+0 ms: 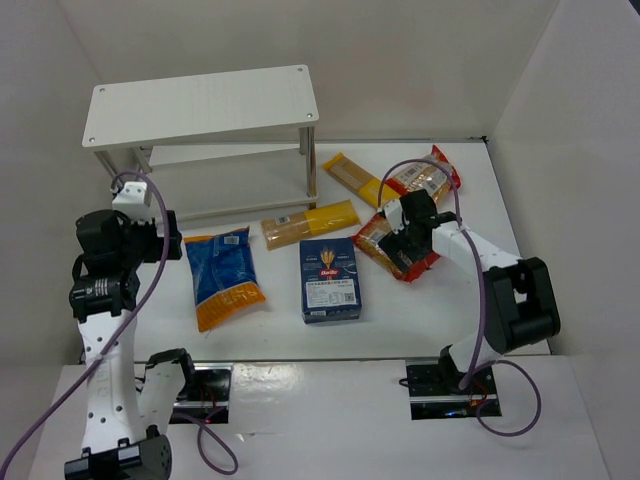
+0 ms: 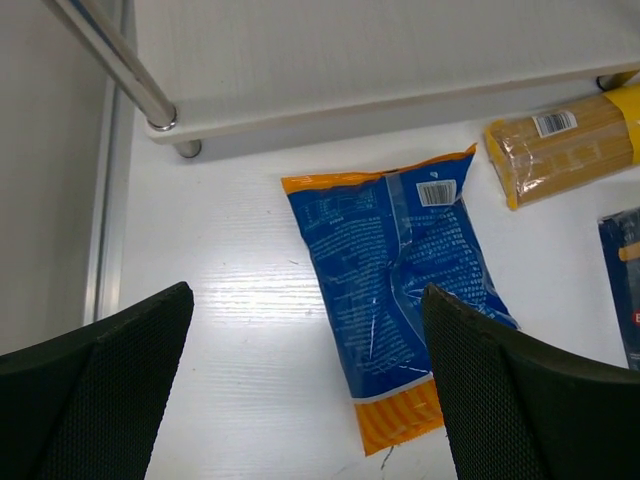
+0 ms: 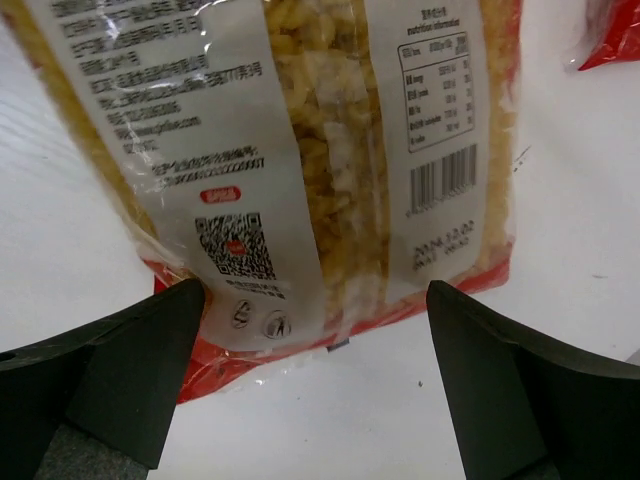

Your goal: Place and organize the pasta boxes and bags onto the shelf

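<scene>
The white two-tier shelf stands at the far left with nothing on its top board. The blue-and-orange bag lies flat in front of it, and the dark blue box lies to its right. One yellow pack lies by the shelf's right leg, another behind it. Two red-edged bags lie at the right. My left gripper is open and empty, left of the blue-and-orange bag. My right gripper is open just above the nearer red-edged bag, its fingers either side of the bag's end.
White walls enclose the table on the left, back and right. The shelf's lower board and a silver leg are close ahead of my left gripper. The other red-edged bag's corner lies just behind the one under my right gripper.
</scene>
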`<action>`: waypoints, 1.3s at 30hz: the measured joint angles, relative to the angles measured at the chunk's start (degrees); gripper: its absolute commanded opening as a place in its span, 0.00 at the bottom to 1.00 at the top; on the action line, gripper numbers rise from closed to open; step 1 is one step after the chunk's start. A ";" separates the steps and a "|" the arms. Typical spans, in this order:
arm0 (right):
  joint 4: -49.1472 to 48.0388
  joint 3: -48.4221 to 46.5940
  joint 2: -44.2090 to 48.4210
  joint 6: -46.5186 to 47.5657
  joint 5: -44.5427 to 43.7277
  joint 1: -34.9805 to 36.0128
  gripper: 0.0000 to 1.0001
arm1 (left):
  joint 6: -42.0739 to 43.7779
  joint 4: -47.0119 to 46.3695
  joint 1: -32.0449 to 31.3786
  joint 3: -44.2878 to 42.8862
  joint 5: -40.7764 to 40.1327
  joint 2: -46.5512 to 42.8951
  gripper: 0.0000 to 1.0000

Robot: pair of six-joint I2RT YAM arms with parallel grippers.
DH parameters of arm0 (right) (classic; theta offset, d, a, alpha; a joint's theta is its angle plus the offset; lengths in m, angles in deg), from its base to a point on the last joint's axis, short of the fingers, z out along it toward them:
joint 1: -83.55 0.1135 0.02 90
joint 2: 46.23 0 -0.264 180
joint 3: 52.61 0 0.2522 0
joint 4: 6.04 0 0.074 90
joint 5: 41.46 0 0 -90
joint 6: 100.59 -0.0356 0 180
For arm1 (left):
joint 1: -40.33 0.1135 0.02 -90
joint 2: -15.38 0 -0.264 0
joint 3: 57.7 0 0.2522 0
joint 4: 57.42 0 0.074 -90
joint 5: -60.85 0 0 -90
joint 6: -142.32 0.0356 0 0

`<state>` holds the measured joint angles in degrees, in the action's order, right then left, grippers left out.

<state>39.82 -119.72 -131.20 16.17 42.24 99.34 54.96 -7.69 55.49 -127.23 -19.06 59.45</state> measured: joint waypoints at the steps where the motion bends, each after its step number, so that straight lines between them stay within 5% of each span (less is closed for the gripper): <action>1: -0.31 0.00 -0.98 0.46 0.11 -0.61 1.00 | -0.02 -0.02 0.00 0.07 -0.52 -0.33 1.00; 9: -0.76 -2.69 -7.32 5.57 3.96 -5.51 0.99 | -0.02 -0.81 0.00 0.81 -1.79 -7.56 1.00; 11: -0.50 -3.37 -8.20 6.78 5.38 -6.12 0.82 | -0.02 -1.25 0.00 0.81 -1.77 -7.58 1.00; 12: -0.50 -3.72 -8.68 7.48 5.79 -6.27 0.63 | -0.02 -1.25 0.00 0.81 -1.75 -7.10 1.00; 16: -0.63 -7.08 -12.15 8.76 7.58 -6.58 0.17 | 0.00 -1.25 0.00 0.81 -1.70 -5.64 1.00; 18: -0.52 -8.61 -13.25 9.16 8.17 -6.69 0.06 | 0.00 -1.25 0.00 0.81 -1.68 -5.20 1.00; 31: 10.08 -11.56 -5.64 8.81 14.86 -3.93 0.00 | 0.35 -1.22 0.00 0.81 1.11 -5.29 1.00; 39: 19.96 -27.17 1.62 5.42 15.76 4.35 0.00 | 2.49 -0.33 0.00 0.81 6.64 -4.07 1.00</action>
<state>59.78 -146.89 -129.58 21.59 58.00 103.69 57.45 -8.02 55.49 -126.42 -12.42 55.39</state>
